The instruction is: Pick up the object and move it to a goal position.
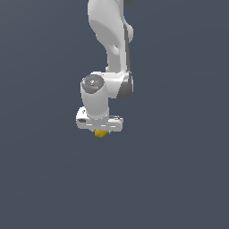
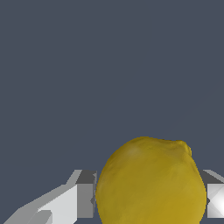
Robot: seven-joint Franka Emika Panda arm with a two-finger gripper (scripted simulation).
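The object is a small yellow roundish lump (image 1: pixel 101 133), matte, showing just under the white gripper hand in the exterior view. In the wrist view the yellow lump (image 2: pixel 151 183) fills the space between the two grey-white fingers (image 2: pixel 85 194), which press against its sides. My gripper (image 1: pixel 101 133) is shut on the lump; in the exterior view its fingers are mostly hidden behind the hand and the lump. The white arm reaches down from the top of the exterior view.
A plain dark grey-blue surface (image 1: pixel 179 179) fills the background in both views. No other objects or edges show.
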